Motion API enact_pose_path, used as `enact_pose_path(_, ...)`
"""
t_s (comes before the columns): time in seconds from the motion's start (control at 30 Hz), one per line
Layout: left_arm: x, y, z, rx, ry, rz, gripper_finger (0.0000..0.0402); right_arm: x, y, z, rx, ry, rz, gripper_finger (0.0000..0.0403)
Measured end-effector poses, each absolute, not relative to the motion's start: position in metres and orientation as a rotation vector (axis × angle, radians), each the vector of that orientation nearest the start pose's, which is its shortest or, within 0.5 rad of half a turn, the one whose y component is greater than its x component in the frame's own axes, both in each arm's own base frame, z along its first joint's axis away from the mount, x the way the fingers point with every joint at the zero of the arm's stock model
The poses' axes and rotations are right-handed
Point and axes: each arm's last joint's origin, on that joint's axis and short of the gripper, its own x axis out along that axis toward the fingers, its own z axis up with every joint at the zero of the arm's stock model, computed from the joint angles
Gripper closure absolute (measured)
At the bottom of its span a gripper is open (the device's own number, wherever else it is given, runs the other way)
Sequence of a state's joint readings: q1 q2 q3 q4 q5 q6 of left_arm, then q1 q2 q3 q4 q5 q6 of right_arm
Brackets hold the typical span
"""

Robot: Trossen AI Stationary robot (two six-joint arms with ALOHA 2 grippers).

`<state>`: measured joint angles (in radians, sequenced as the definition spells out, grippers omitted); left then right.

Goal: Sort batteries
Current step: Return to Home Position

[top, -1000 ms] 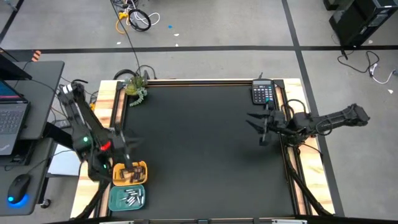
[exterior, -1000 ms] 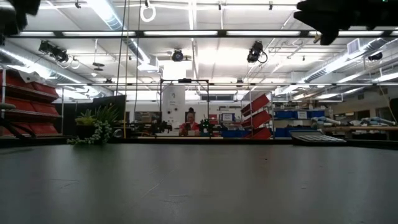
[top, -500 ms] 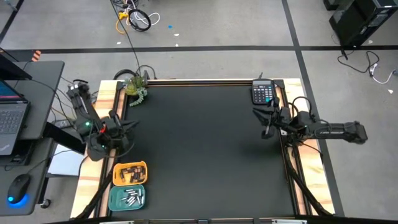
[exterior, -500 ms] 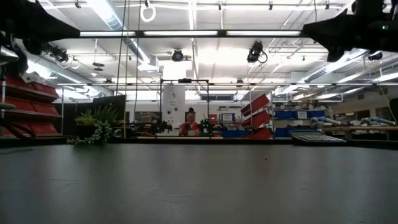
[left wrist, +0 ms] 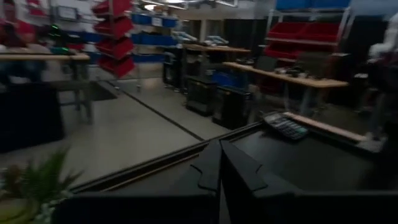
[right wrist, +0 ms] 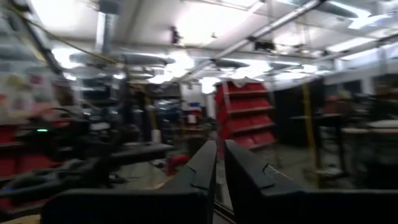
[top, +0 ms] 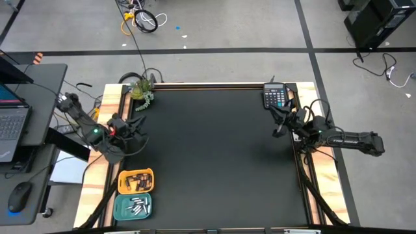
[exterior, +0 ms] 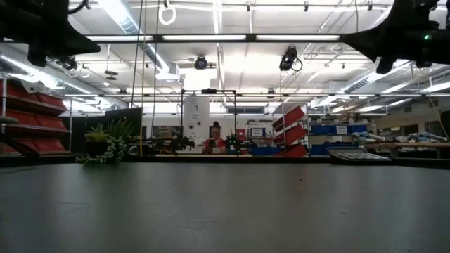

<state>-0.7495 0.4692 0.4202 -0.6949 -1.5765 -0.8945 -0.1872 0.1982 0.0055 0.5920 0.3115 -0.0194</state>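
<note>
The batteries lie in two small trays at the table's near left corner. The dark ones with orange ends (top: pixel 134 180) are in the yellow tray (top: pixel 148 174). The white ones (top: pixel 136 207) are in the teal tray (top: pixel 121 209). My left gripper (top: pixel 134 126) hovers shut at the table's left edge, beyond the trays toward the far side, with nothing in it; its fingers (left wrist: pixel 219 171) point level across the table. My right gripper (top: pixel 280 125) hangs shut and empty at the right edge, just on the near side of the calculator (top: pixel 274 97).
A small green plant (top: pixel 142 92) sits at the far left corner, and the calculator (left wrist: pixel 284 125) lies at the far right corner. The black mat (top: pixel 214 156) between the arms is bare. Wooden rails (top: pixel 311 188) border the table's left and right sides.
My left gripper has left the yellow tray, gone toward the far edge along the table's left side, and tipped up to point level. My right gripper has drawn back toward the table's right edge and has shut. The batteries have stayed in their trays.
</note>
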Motion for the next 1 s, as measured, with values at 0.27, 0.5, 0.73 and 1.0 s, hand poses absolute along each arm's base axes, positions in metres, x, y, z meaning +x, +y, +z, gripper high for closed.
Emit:
enact_pose_path(0.27,0.092,-0.029,0.219,-0.063,-0.035,0.963,0.0383,0.096,-0.034,0.196,0.029,-0.312,-0.717,0.0362)
enact_pose_path(0.5,0.101,-0.019,0.215,-0.012,-0.007,1.102,0.0383,0.096,-0.036,0.196,0.02,-0.301,-0.758,0.036)
enact_pose_path(0.73,0.105,-0.008,0.208,0.099,0.068,1.218,0.0383,0.096,-0.036,0.196,-0.067,-0.266,-0.772,0.0362)
enact_pose_path(1.0,0.107,-0.015,0.203,0.111,0.075,1.163,0.0383,0.096,-0.036,0.196,-0.065,-0.267,-0.771,0.0361)
